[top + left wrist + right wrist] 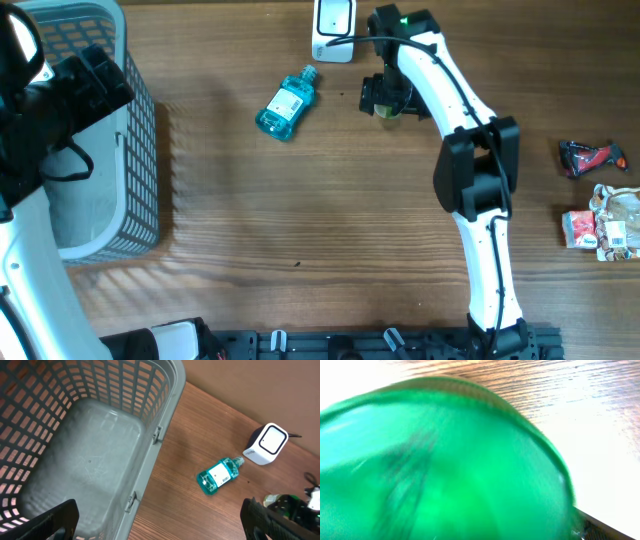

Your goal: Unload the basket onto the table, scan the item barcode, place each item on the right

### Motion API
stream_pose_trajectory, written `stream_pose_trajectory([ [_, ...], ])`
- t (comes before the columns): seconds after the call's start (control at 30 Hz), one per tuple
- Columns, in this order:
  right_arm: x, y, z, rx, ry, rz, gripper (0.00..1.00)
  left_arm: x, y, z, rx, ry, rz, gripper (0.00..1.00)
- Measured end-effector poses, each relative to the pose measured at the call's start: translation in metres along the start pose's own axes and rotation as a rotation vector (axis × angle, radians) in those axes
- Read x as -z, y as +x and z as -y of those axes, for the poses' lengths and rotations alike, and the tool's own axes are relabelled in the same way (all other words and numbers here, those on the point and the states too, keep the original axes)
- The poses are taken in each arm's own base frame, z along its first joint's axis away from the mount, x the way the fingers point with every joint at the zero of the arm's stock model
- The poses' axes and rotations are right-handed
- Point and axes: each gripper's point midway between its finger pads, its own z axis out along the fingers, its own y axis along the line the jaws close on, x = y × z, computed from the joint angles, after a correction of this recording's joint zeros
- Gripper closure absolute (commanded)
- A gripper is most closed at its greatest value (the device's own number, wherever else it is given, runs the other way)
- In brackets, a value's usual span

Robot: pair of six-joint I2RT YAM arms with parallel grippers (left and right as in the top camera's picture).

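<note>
The table (330,220) has a basket (140,150) on its left. The left gripper (159,522) hangs over it, jaws wide apart. On the right gripper (385,98) the jaws are open. A blue bottle (286,104) lies near the scanner (333,25). The green thing (445,460) is at the right gripper, by the scanner.

Left tool (160,512) gapes wide; right tool (385,98) faces down, reached far forward.
</note>
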Motion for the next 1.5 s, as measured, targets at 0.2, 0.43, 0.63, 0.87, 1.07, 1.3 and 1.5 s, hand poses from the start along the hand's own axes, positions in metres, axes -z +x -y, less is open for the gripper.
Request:
stream_pose_trajectory([
  [0.2,0.060,0.003,-0.006,0.155,-0.111,0.079,0.00,0.000,0.000,0.000,0.000,0.000,0.000,0.00],
  [0.43,0.073,-0.003,0.001,0.543,-0.113,0.139,0.00,0.000,0.000,0.000,0.000,0.000,0.001,0.00],
  [0.63,0.075,-0.033,0.007,0.656,-0.101,0.244,0.00,0.000,0.000,0.000,0.000,0.000,0.000,0.00],
  [0.87,0.015,-0.030,-0.003,0.733,-0.086,0.134,0.00,0.000,0.000,0.000,0.000,0.000,0.000,0.00],
  [1.07,-0.012,-0.029,-0.025,0.794,-0.069,0.129,0.00,0.000,0.000,0.000,0.000,0.000,0.000,0.00],
  [1.3,-0.018,-0.034,-0.027,0.806,-0.065,0.139,0.00,0.000,0.000,0.000,0.000,0.000,0.000,0.00],
  [1.5,-0.033,-0.033,-0.026,0.844,-0.051,0.117,0.00,0.000,0.000,0.000,0.000,0.000,0.001,0.00],
])
